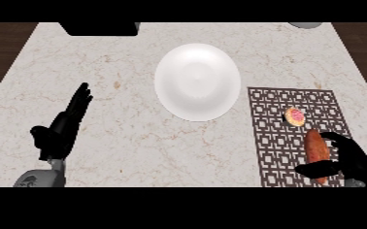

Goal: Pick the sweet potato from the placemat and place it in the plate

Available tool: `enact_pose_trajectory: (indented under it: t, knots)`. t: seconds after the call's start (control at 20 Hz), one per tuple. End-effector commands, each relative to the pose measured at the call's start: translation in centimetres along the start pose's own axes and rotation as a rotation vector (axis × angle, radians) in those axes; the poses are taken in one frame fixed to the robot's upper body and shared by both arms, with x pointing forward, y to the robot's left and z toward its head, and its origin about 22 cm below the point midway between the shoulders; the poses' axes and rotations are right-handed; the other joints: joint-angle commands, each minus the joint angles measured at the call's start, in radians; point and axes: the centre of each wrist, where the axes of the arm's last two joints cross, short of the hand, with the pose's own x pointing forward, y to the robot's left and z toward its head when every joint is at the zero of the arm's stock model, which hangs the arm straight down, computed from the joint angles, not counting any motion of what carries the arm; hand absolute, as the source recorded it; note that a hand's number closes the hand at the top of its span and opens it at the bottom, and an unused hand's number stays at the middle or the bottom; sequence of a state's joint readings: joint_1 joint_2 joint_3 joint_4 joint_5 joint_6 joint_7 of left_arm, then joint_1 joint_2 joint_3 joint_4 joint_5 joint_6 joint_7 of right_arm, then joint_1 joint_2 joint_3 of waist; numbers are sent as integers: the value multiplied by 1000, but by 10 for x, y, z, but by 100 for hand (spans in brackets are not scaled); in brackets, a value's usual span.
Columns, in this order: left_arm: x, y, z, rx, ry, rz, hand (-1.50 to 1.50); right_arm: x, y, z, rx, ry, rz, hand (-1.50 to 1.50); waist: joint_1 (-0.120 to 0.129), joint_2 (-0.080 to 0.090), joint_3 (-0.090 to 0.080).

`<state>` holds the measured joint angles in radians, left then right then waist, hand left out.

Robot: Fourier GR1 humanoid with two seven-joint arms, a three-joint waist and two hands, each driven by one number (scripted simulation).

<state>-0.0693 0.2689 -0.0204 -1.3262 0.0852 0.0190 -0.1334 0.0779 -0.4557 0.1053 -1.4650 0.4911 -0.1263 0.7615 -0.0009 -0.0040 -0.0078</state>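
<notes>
A pale marbled worktop (pixel 129 140) fills the head view, with dark wood showing past its left and right edges. A white plate (pixel 197 81) sits near the middle of the worktop with nothing on it. To its right, close to the near edge, lies a dark brown placemat (pixel 279 136) with an open lattice pattern; its left border is just beside the plate's lower right rim without clearly touching it.

The sweet potato (pixel 315 150), orange-brown and elongated, lies on the right part of the placemat, running roughly away from the robot. The right robot hand (pixel 342 161) comes in from the lower right corner and curls round the sweet potato: one finger arches over its upper part and the thumb crosses over its lower part, so the hand pinches the vegetable between them. Whether the sweet potato is lifted off the mat or rests on it cannot be told.

Just above the sweet potato, also on the placemat, lies a small round piece of food (pixel 294 116) with a pale rim and pinkish centre.

The left robot hand (pixel 63 126) shows at the lower left, well apart from the plate, resting with its fingers straight and spread upward.

At the far edge, a black object (pixel 99 28) sits at the upper left, and a grey round thing (pixel 306 25) is partly cut off at the upper right.
</notes>
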Motion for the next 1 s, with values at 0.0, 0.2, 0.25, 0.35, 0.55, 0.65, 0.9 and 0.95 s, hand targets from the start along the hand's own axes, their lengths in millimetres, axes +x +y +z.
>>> enact_pose_trajectory:
  t: [0.0, 0.2, 0.25, 0.35, 0.55, 0.65, 0.9, 0.95]
  knots:
    - [-5, 19, 8, 17, -8, -8, 0, 3, 4, 1, 39, -55, 0, 150, 1, 3, 8]
    - [4, 12, -5, -6, 3, -16, 0, -8, 18, -12, 8, -89, -7, 150, 1, 4, 8]
    - [1, 20, -2, 2, -5, 9, 0, 5, 12, -9, 12, -77, 19, 150, 2, 4, 8]
    - [3, 7, 13, 0, -3, 6, 0, 0, 25, 6, -35, -115, 15, 150, 2, 2, 8]
    - [-4, 15, 10, 19, 17, -2, 0, 3, 72, 71, -152, 7, -73, 150, -27, -7, 4]
    - [-6, 27, 15, 31, 23, -22, 0, 3, 88, 85, -199, 99, -105, 150, -25, -10, 2]
    - [-7, 11, 11, 31, 29, -6, 0, 25, 98, 134, -371, 68, -117, 150, -35, -8, -2]
    - [-7, 21, 12, 38, 36, -5, 0, 23, 100, 148, -397, 50, -126, 150, -44, -11, -2]
